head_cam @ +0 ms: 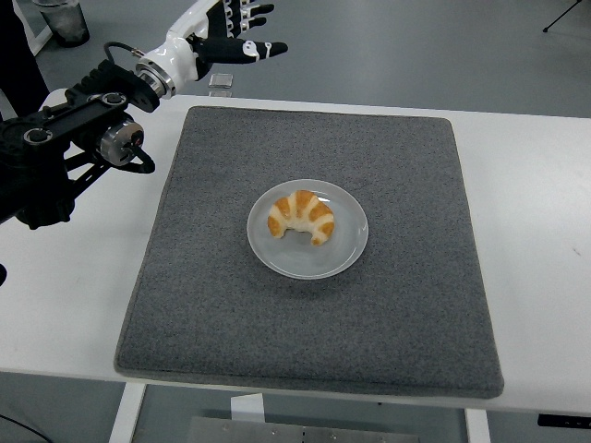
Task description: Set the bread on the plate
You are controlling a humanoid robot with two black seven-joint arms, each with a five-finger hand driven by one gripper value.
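Observation:
A golden croissant (301, 216) lies on the small white plate (319, 259) in the middle of the grey mat (305, 323). My left hand (238, 32) is raised high at the upper left, well away from the plate, beyond the mat's far left corner. Its white-and-black fingers are spread and hold nothing. The black left arm (65, 138) runs in from the left edge. My right arm does not show.
The white table (536, 231) extends around the mat on all sides. A small clear square object (220, 81) lies on the floor beyond the table's far edge. A dark bin (63, 20) stands at the top left.

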